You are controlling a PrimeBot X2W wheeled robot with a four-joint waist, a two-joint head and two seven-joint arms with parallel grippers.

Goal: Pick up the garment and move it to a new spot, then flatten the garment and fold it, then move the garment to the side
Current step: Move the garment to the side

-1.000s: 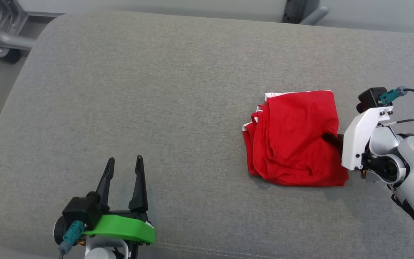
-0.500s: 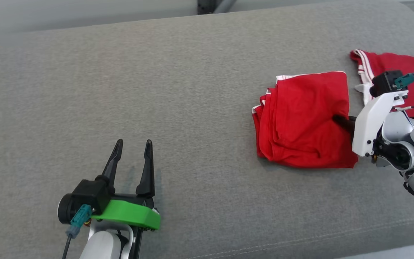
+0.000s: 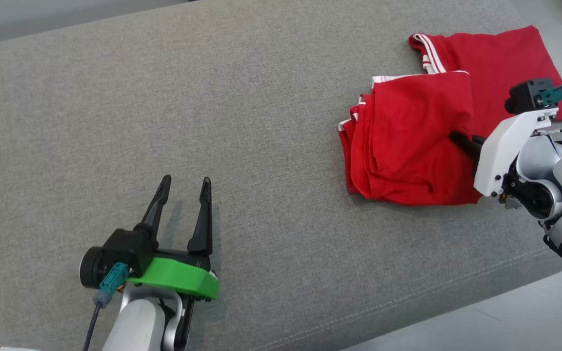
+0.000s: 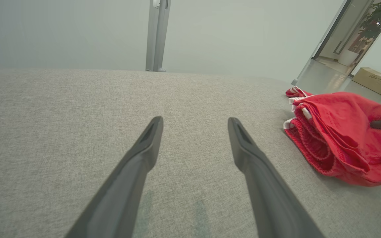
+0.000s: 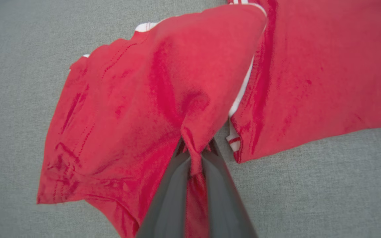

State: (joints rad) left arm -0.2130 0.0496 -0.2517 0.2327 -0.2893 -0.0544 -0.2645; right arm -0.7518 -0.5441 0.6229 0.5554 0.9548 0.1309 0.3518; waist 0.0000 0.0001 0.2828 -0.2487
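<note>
The garment (image 3: 408,141) is a folded red bundle with white trim, held up above the grey cushion (image 3: 261,97) at the right. My right gripper (image 3: 458,140) comes in from the right and is shut on a pinch of its near edge. In the right wrist view the red cloth (image 5: 137,99) bunches between the gripper's (image 5: 195,147) two fingers. My left gripper (image 3: 185,180) rests open and holds nothing at the lower left, far from the garment (image 4: 339,132). The left gripper (image 4: 193,122) points across bare cushion.
A second red garment (image 3: 495,58) with white stripes lies flat at the back right, its edge under the folded bundle (image 5: 309,66). The cushion's front edge runs diagonally at the lower right, with pale floor (image 3: 505,321) beyond. Cardboard boxes (image 4: 372,77) stand on the floor far off.
The head camera has swung right, bringing the second red garment into view. My right gripper has carried the folded garment over to that garment's edge. The left gripper stays open.
</note>
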